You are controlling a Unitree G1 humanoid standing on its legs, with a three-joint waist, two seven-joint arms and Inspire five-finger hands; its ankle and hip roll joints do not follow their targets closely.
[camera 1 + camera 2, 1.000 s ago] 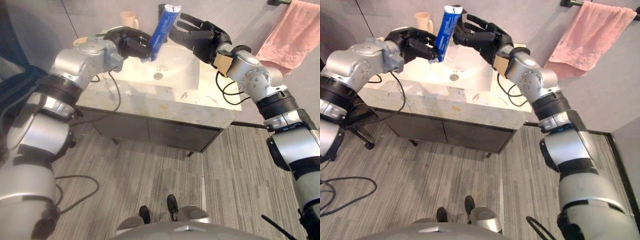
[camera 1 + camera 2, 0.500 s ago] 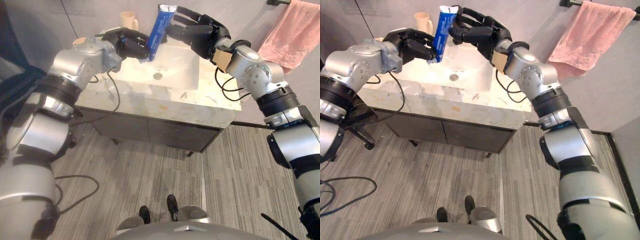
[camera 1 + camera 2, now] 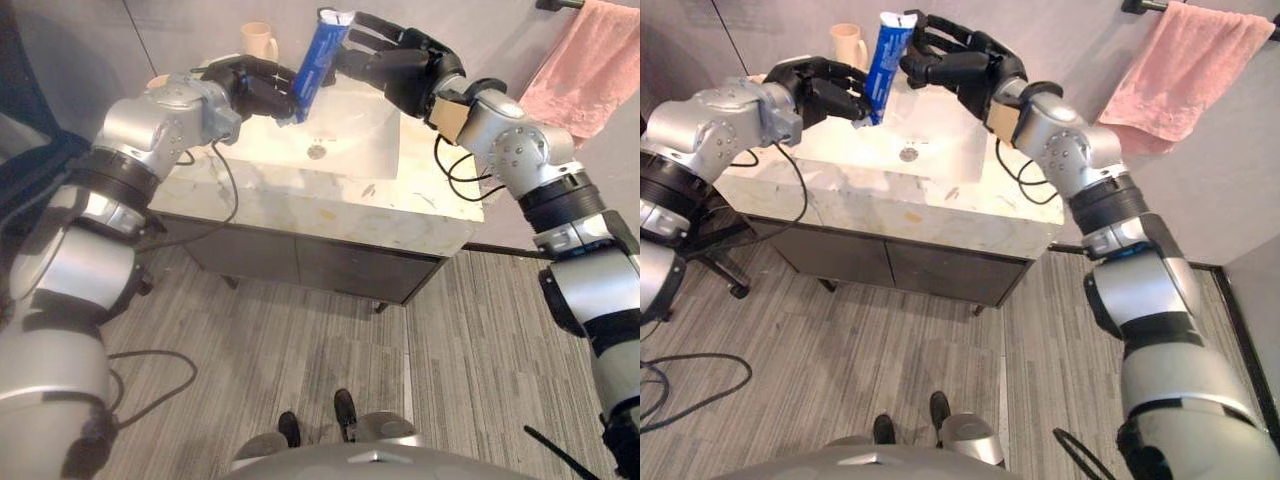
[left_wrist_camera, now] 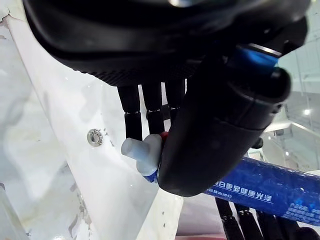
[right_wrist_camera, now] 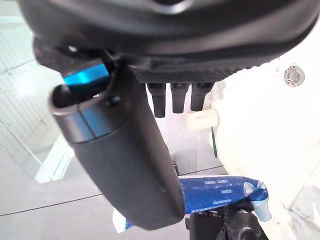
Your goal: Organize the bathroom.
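In the left eye view, a blue plastic toothpaste tube with a white cap [image 3: 318, 62] is held up over the white rectangular sink basin [image 3: 350, 145] of the pale marble-topped vanity [image 3: 400, 215], tilted, cap end down; its lower end is pinched in the curled fingers of the left hand [image 3: 262, 85], while its upper, crimped end is beside the open right hand [image 3: 395, 62]. A beige ceramic mug [image 3: 258, 40] is seen at the back of the counter and a pink towel [image 3: 590, 70] hanging on the wall at the right. In the right eye view, the same left-handed hold is shown, the tube well above the drain. In the left wrist view, the white cap and neck are seen clamped between thumb and fingertips [image 4: 134, 107]. In the right wrist view, the tube's upper end is seen beside the open thumb and fingers. The step in hand is judged to be a hand-over from left to right; next, the right hand needs to be closed on the tube, the left hand's pinch released once the right hand's hold is firm, and the tube carried to its place, perhaps the mug.
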